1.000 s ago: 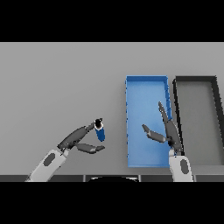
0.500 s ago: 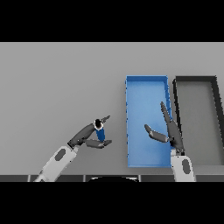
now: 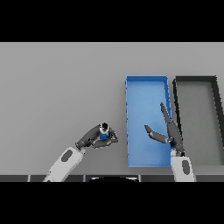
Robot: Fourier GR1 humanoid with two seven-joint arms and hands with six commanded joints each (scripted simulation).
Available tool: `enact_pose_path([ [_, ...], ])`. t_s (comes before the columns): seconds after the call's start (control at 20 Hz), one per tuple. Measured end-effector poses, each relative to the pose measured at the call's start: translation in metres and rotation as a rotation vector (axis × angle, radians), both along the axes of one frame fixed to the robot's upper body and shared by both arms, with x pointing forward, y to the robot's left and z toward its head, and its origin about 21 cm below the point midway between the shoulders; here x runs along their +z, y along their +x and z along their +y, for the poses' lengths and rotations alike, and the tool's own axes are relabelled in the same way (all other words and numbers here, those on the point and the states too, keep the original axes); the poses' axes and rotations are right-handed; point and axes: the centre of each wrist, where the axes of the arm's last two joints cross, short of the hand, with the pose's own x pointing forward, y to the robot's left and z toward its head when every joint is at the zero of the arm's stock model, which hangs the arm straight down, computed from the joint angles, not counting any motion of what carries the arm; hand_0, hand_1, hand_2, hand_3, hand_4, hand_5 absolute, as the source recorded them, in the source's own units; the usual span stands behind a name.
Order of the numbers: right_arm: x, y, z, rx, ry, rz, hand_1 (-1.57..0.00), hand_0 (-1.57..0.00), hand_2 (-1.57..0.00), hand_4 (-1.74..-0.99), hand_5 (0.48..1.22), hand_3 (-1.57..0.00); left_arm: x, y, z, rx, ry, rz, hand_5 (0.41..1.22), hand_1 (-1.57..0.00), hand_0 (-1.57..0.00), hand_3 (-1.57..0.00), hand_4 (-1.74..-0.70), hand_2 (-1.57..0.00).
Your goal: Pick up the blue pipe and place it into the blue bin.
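The blue pipe [image 3: 104, 133] is a short blue piece with a dark top, standing upright on the grey table left of the blue bin [image 3: 131, 122]. My left hand [image 3: 91, 138] is curled round it, fingers and thumb closing on its lower part. The bin is a long blue tray with nothing inside that I can see. My right hand [image 3: 168, 131] hovers over the bin's right half, fingers straight and thumb spread, holding nothing.
A dark grey bin [image 3: 214, 118] stands directly to the right of the blue one, their long walls nearly touching. Bare grey table [image 3: 57, 87] stretches to the left and behind.
My left hand has slid right toward the blue bin and closed tighter round the pipe, which now stands more upright. The right hand shifted slightly over the bin.
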Motion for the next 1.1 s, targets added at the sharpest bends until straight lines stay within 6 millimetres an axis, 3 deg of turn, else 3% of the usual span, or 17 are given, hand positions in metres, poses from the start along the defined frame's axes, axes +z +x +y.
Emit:
enact_pose_path([
  [0.15,0.003,0.002,0.003,0.000,0.000,-0.005,0.00,0.00,0.00,-1.176,0.559,0.00,0.002,-0.004,-0.003,-0.001,0.024,-0.013,1.162,-1.42,-1.38,-1.41,-1.54,-1.44],
  [0.35,0.006,0.002,0.002,-0.001,-0.007,-0.008,0.00,0.00,0.00,-1.160,0.554,0.00,0.005,-0.005,-0.006,0.002,0.016,-0.077,1.197,-1.51,-1.49,-1.51,-1.49,-1.52],
  [0.55,0.005,0.004,0.000,-0.012,-0.017,-0.001,0.00,0.00,0.00,-1.144,0.551,0.00,0.031,-0.001,-0.019,-0.011,-0.128,-0.174,1.211,-1.54,-1.54,-1.54,-1.48,-1.55],
  [0.9,0.001,0.002,-0.001,-0.006,-0.042,0.001,0.00,0.00,0.00,-1.124,0.569,0.00,0.065,0.006,-0.035,-0.052,-0.104,-0.202,1.219,-1.57,-1.56,-1.57,-1.47,-1.57],
  [1.1,0.002,-0.004,0.000,-0.021,-0.037,-0.010,0.00,0.00,0.00,-1.124,0.578,0.00,0.067,0.004,-0.035,-0.086,-0.095,-0.199,1.220,-1.57,-1.57,-1.57,-1.47,-1.57],
])
